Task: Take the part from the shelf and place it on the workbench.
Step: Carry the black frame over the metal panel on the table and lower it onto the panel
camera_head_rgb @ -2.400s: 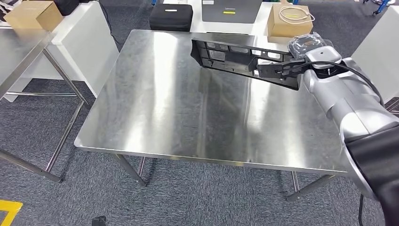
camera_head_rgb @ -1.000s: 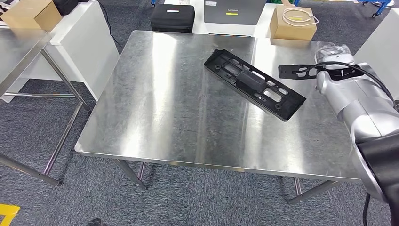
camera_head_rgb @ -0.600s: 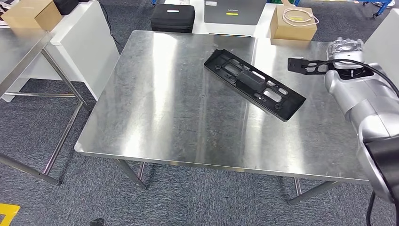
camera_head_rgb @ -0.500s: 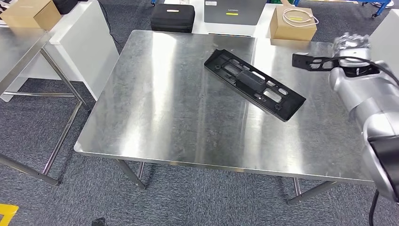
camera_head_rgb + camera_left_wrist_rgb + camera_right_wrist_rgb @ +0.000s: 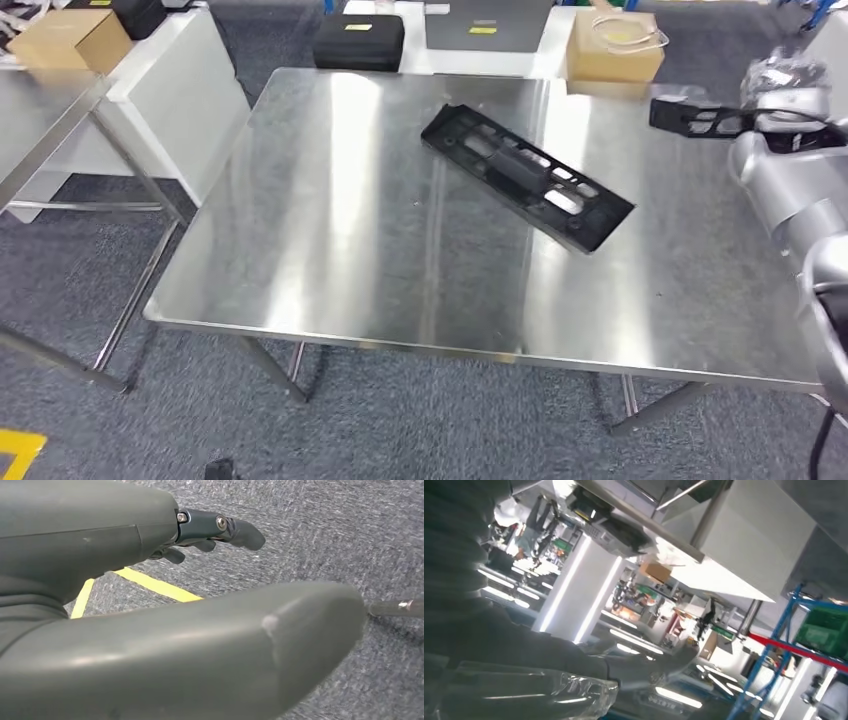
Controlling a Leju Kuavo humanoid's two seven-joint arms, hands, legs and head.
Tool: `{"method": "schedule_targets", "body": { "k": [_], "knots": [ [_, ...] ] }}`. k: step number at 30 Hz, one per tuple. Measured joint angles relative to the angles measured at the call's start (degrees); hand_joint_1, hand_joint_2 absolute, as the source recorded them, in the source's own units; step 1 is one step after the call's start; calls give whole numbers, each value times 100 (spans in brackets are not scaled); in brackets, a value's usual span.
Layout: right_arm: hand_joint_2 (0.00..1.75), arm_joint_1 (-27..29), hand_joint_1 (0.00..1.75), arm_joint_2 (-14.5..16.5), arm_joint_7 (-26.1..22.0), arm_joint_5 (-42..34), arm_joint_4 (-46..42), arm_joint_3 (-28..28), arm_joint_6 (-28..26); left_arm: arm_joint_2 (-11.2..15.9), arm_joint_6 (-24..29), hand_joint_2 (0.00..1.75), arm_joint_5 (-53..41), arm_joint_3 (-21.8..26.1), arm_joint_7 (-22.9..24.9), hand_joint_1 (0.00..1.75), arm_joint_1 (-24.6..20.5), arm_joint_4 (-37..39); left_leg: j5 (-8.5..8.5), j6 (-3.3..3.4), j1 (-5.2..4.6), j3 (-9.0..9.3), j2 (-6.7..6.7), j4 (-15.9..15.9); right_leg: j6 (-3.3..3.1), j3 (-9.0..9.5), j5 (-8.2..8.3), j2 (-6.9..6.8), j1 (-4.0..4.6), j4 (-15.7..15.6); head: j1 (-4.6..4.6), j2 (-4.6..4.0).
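The part [image 5: 525, 175], a long black plastic frame with several cut-outs, lies flat and diagonal on the steel workbench [image 5: 330, 220], right of its middle, with nothing touching it. My right hand [image 5: 785, 85], wrapped in clear film, hovers above the bench's far right corner, well clear of the part and holding nothing. A black bracket [image 5: 700, 115] juts from its wrist toward the part. In the right wrist view the same hand [image 5: 499, 645] is a dark blur. My left hand [image 5: 150, 605] hangs over grey carpet with its fingers [image 5: 220, 527] stretched out and nothing in them.
Behind the bench stand a black case [image 5: 358, 40] and a cardboard box [image 5: 613, 45] with a coiled cable. A white cabinet [image 5: 160, 80] and a second steel table [image 5: 40, 130] stand to the left. Yellow tape [image 5: 15, 450] marks the carpet.
My right hand let go of the part, which now lies flat on the bench. The hand then drew away to the right and toward the far corner. The camera shifted slightly.
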Motion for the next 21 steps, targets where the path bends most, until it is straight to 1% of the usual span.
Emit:
{"method": "schedule_targets", "body": {
  "k": [1, 2, 4, 5, 6, 7, 8, 9, 10, 11, 12, 13, 14, 15, 16, 17, 18, 19, 20, 21],
  "knots": [
    [175, 3, 0, 2, 1, 1, 0, 0, -1, 2, -9, 0, -3, -1, 0, 0, 2, 0, -107, -19, 16, -56, 14, 118, -46, -23, 11, 0, 4, 12, -6, 0],
    [175, 1, 0, 3, 0, 3, 0, 0, -2, 4, -20, 0, -5, -3, 0, 0, 3, 0, -287, -42, 30, -153, 28, 361, -82, -39, 28, 0, 8, 12, -13, 0],
    [175, -2, 0, 4, 0, 11, 0, 0, -3, 5, -32, 0, -10, -7, -1, 0, 0, 0, -736, -67, 28, -421, 50, 1092, -127, -63, 56, 1, 56, 14, -23, 0],
    [175, 0, 0, 4, -1, 16, 0, 0, -3, 5, -37, 0, -11, -8, 0, 0, 0, 0, -884, -59, 23, -544, 52, 1431, -139, -76, 63, 1, 88, 16, -27, 0],
    [175, 4, 0, 3, -1, 20, 0, 0, -3, 5, -41, 0, -11, -9, 1, 0, -1, 0, -926, -30, 13, -594, 52, 1609, -153, -85, 72, 2, 123, 17, -28, 0],
    [175, 6, 0, 3, -1, 24, 0, 0, -2, 4, -46, 0, -11, -10, 1, 0, -1, 0, -862, 25, -8, -546, 51, 1585, -162, -90, 78, 3, 165, 18, -29, 0],
    [175, 2, 0, 3, -1, 28, 0, 0, -2, 4, -52, 0, -11, -10, -1, 0, -2, 0, -712, 112, -43, -394, 45, 1350, -168, -89, 82, 5, 210, 17, -28, 0],
    [175, -3, 0, 2, -1, 33, 0, -1, -2, 6, -58, 0, -11, -11, -2, 0, -4, -1, -544, 237, -99, -178, 31, 977, -173, -86, 85, 7, 242, 14, -28, 0],
    [175, -18, 0, -3, -1, 38, 2, -1, -2, 26, -63, 0, -14, -11, -3, 0, -7, -3, -436, 378, -148, 37, 34, 621, -170, -86, 88, 8, 275, 8, -10, 0],
    [175, -31, 0, -10, -1, 42, 4, -2, -2, 36, -66, 0, -20, -12, -7, 0, -10, -5, -367, 491, -202, 194, 49, 348, -169, -85, 95, 2, 269, -1, 12, 0],
    [175, -37, 0, -21, -1, 46, 7, -2, -1, 45, -68, 0, -28, -13, -9, 0, -13, -7, -351, 568, -251, 273, 60, 193, -161, -85, 106, -9, 255, -11, 25, 0],
    [175, -37, 0, -33, -1, 49, 9, -2, 0, 53, -70, 0, -35, -14, -11, 0, -14, -8, -353, 603, -281, 303, 77, 134, -146, -85, 122, -20, 236, -26, 34, 0],
    [175, -28, 0, -38, -3, 50, 9, -3, 1, 42, -70, 0, -40, -14, -14, 0, -14, -7, -309, 619, -312, 327, 82, 57, -121, -77, 144, -27, 221, -59, 26, 0],
    [175, -18, 0, -47, -5, 51, 9, -9, 1, 41, -71, 0, -42, -14, -15, 0, -15, -7, -253, 627, -308, 375, 81, -61, -103, -87, 147, -37, 229, -63, 16, 0],
    [175, -15, 0, -60, -8, 53, 9, -17, 1, 40, -70, 0, -42, -14, -15, 0, -19, -7, -186, 635, -291, 431, 89, -189, -94, -131, 112, -41, 234, -18, 16, 0],
    [175, -24, 0, -75, -9, 55, 9, -27, 1, 39, -70, 0, -43, -14, -15, 0, -25, -7, -115, 636, -265, 470, 98, -303, -93, -221, 25, -43, 240, 134, 23, 0],
    [175, -32, 0, -97, -9, 57, 11, -39, 1, 37, -70, 0, -45, -15, -15, 0, -33, -7, -61, 617, -237, 485, 105, -377, -101, -367, -115, -48, 224, 420, 30, 0],
    [175, -40, 0, -115, -9, 58, 14, -48, 1, 34, -72, 0, -45, -15, -14, 0, -40, -7, -37, 607, -230, 473, 104, -398, -95, -522, -260, -46, 205, 737, 37, 0],
    [175, -32, 0, -127, -9, 58, 16, -56, 1, 25, -75, 0, -46, -15, -13, 0, -45, -6, -20, 582, -220, 448, 104, -397, -61, -683, -386, -47, 170, 1086, 40, 0],
    [175, -15, 0, -136, -9, 57, 19, -62, 1, 13, -79, 0, -46, -15, -11, 0, -46, -5, -10, 552, -207, 423, 103, -389, -6, -781, -445, -49, 132, 1304, 41, 0]
  ]
}}
